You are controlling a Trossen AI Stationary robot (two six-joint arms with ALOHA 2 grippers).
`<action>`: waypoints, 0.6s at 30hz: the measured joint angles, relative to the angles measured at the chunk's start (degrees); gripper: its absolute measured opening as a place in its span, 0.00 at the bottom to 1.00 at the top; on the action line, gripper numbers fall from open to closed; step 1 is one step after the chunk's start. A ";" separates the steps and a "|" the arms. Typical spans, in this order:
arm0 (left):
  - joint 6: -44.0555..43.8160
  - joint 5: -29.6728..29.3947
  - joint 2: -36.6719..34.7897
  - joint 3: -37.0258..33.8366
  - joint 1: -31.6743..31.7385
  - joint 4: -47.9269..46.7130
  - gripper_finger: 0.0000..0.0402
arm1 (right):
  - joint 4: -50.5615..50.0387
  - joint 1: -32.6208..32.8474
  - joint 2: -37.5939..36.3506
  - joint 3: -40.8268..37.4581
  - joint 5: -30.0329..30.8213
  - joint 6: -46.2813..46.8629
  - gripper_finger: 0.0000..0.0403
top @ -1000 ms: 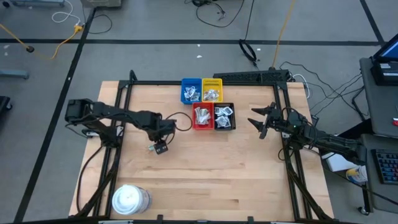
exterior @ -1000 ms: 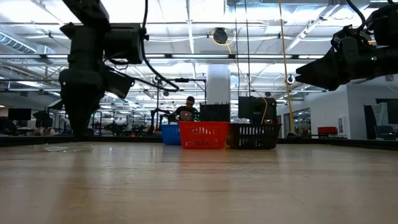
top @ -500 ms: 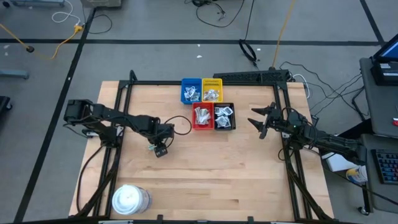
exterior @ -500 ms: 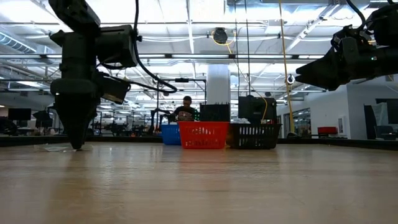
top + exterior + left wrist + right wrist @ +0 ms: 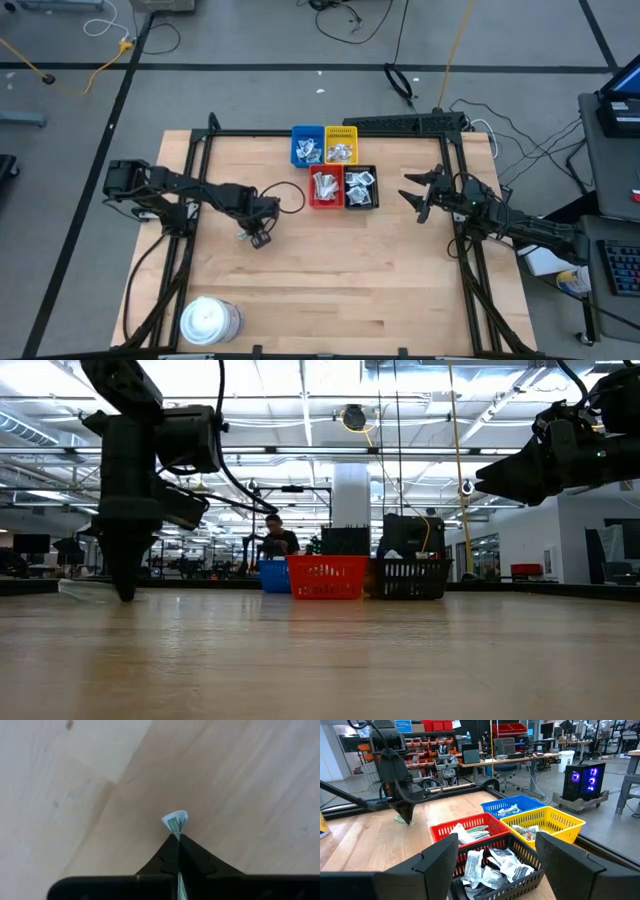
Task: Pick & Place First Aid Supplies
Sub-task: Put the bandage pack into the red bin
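Observation:
My left gripper point(image 5: 252, 236) points down at the table's left middle, shut on one small first aid packet point(image 5: 175, 821), white with green print. In the low view the packet point(image 5: 88, 588) sticks out sideways from the fingertips point(image 5: 125, 594) at table level. More first aid supplies fill the blue point(image 5: 306, 148), yellow point(image 5: 341, 146), red point(image 5: 325, 188) and black point(image 5: 361, 188) trays at the far middle. My right gripper point(image 5: 412, 196) hangs level above the table's right side, open, with nothing between its fingers point(image 5: 440, 862). My left gripper pinches the packet between its two fingertips point(image 5: 170, 851), from above, pointing down. The pinched part point(image 5: 175, 826) is curled into a small fold that shows just beyond the tips. In the low view the rest of the packet juts out sideways, right at the table top.
A big round white tub point(image 5: 208, 320) stands at the near left corner. A black frame point(image 5: 330, 133) runs round the table's far and side edges. Bare wood lies between the left gripper and the trays. A person point(image 5: 272, 542) sits in the room behind.
My left gripper has sunk onto the table, rolled a little and shut on the packet. The packet lay flat beside the fingers before; now it is pinched, with its free end raised slightly off the wood.

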 joint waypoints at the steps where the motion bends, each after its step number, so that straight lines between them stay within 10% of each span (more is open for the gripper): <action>1: -1.45 0.43 -0.02 0.00 0.46 -0.48 0.02 | 0.00 0.00 0.00 0.01 0.01 0.00 0.65; 18: -22.06 5.27 -4.50 10.96 8.61 -10.10 0.01 | 0.00 0.00 -0.02 0.00 0.01 -0.02 0.65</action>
